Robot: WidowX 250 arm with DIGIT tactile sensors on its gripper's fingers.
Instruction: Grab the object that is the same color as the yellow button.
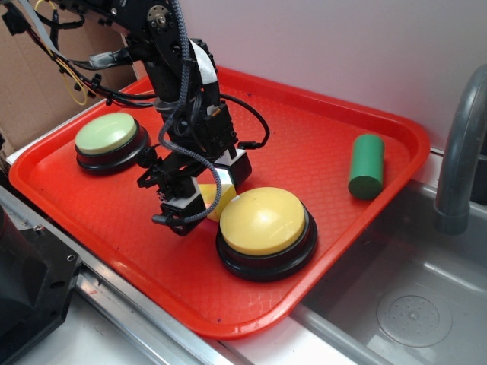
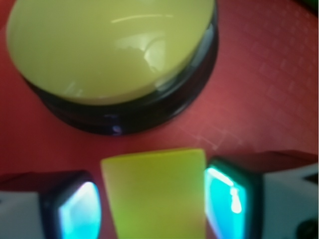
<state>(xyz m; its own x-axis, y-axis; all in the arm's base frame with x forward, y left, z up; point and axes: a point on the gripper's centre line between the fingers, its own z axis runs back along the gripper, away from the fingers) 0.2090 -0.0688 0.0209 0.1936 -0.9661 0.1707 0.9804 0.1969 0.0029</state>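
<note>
Black two-fingered gripper lowered onto the red plastic tray, fingers set either side of the small yellow wedge-shaped block and close against its faces; firm clamp or bare contact, cannot tell. Block resting just beside the large yellow domed button on its black base. Likely mid-grasp. Next: squeeze fully, then lift straight up, clear of the button. Green cylinder well apart.

We find no text, label, brand, number or sign that can be read in either view.
</note>
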